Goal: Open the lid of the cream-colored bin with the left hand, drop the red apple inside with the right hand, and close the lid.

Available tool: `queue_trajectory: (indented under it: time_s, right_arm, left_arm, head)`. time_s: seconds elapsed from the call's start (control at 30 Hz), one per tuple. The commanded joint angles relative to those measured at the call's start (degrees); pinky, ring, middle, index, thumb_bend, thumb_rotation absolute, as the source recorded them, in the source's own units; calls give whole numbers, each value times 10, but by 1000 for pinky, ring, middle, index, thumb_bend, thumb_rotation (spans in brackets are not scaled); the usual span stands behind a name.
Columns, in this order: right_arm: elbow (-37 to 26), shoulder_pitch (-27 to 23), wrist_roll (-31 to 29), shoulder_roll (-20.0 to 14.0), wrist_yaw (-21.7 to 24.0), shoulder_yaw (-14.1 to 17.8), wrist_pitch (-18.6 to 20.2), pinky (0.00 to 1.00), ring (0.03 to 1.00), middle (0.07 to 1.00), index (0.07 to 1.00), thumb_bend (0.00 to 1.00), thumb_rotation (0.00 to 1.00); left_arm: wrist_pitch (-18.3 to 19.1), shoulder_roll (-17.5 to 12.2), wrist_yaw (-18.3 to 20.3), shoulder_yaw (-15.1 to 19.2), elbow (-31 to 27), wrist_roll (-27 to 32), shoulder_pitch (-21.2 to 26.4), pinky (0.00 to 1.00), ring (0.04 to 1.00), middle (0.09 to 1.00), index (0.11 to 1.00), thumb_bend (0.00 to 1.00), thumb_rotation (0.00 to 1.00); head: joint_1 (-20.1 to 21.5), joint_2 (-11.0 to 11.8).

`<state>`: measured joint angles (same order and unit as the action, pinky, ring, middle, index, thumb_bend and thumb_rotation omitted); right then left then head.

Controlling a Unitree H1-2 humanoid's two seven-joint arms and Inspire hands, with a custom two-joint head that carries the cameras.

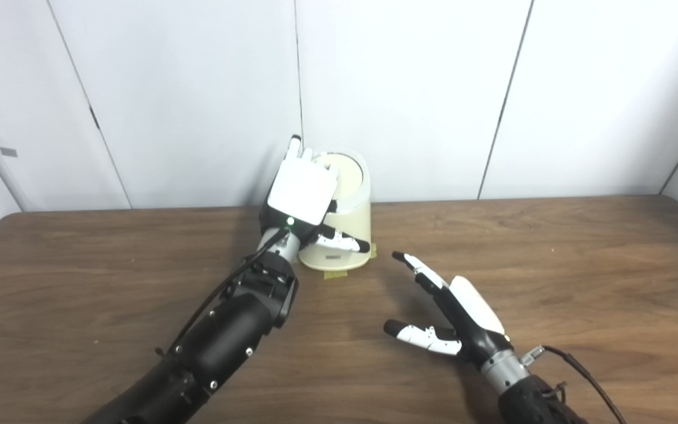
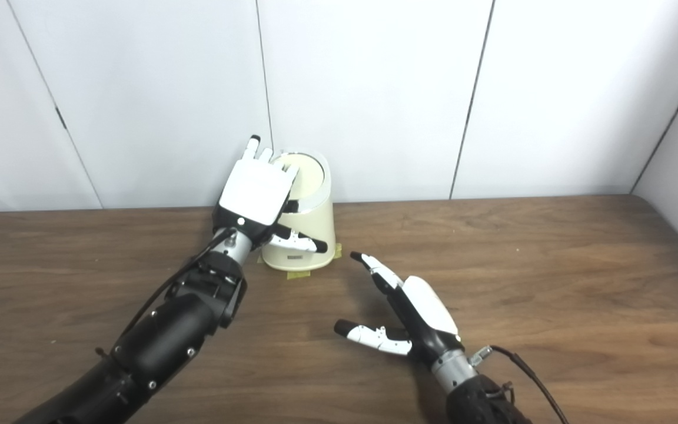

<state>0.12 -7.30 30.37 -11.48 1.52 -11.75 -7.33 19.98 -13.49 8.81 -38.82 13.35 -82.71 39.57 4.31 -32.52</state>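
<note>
Bin (image 1: 339, 235) is being stood upright at the table's (image 1: 551, 265) back edge by the wall, long axis vertical, lid (image 1: 345, 176) lying shut and tilted toward the camera. Left hand (image 1: 303, 191) is being held over the lid, fingers spread, gripping nothing. Right hand (image 1: 451, 318) is being held apart, empty. No apple is being seen. Lid is best pressed down squarely, bin kept from sliding.

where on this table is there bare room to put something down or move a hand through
The brown wooden table is bare right of the cream-colored bin to its far edge, and along the left side beyond the left arm. It is crowded at the bin, where the left hand rests over the lid, and near the open right hand.
</note>
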Motion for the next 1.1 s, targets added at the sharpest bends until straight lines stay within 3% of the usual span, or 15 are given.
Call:
queue_trajectory:
  time_s: [0.0, 0.33, 0.6, 0.83, 1.07]
  right_arm:
    - [-13, -23, -10, -2, -5, 6, -12, 871, 946, 959, 941, 593, 814]
    - [-13, -24, -6, -2, -6, 6, -9, 869, 945, 957, 942, 592, 812]
    - [-10, -24, -3, -3, -8, 6, -10, 859, 944, 960, 944, 581, 802]
    - [-4, -26, 0, -3, -11, 7, -11, 853, 943, 962, 949, 586, 801]
    - [-2, -28, 4, -2, -10, 6, -7, 857, 946, 967, 954, 586, 806]
  left_arm:
    - [-28, -6, 39, -7, 12, 27, -29, 1000, 893, 802, 799, 960, 902]
    - [-34, -3, 9, 15, 4, 39, -33, 1000, 861, 775, 774, 936, 910]
    - [-55, 14, -119, 67, -4, 92, -32, 1000, 905, 837, 832, 786, 835]
    - [-48, 29, -124, 111, -20, 130, -5, 1000, 994, 924, 920, 672, 898]
    - [-54, 38, -137, 161, -47, 178, 11, 1000, 999, 940, 934, 645, 908]
  head:
    - [0, 0]
    - [0, 1]
    - [0, 2]
    - [1, 4]
    - [2, 8]
